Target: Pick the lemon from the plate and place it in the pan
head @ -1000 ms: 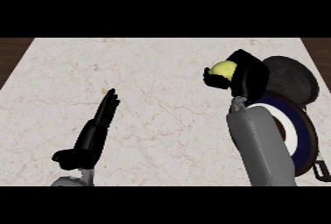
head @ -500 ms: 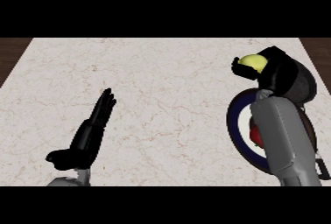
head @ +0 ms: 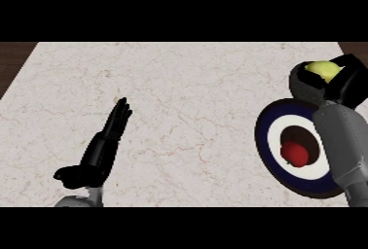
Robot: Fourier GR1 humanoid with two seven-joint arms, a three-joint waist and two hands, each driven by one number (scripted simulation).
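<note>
Resting low at the left of the view, the left hand point(head: 101, 151) lies over the pale marbled bench point(head: 194, 97) with its fingers straight and together, pointing away from the robot, holding nothing. At the right, a round plate point(head: 271, 146) with a dark blue rim and a white ring sits on the bench, partly covered by the right forearm point(head: 341, 146) that crosses its right side. A small red thing point(head: 294, 152) lies in the plate's middle; what it is cannot be told. Farther off, beyond the plate's far edge, the right hand point(head: 343, 86) is curled round the yellow lemon point(head: 322, 69), which shows at the hand's top. Under and around that hand lies the dark pan point(head: 300, 87), mostly hidden, so the lemon is over the pan, off the plate.
</note>
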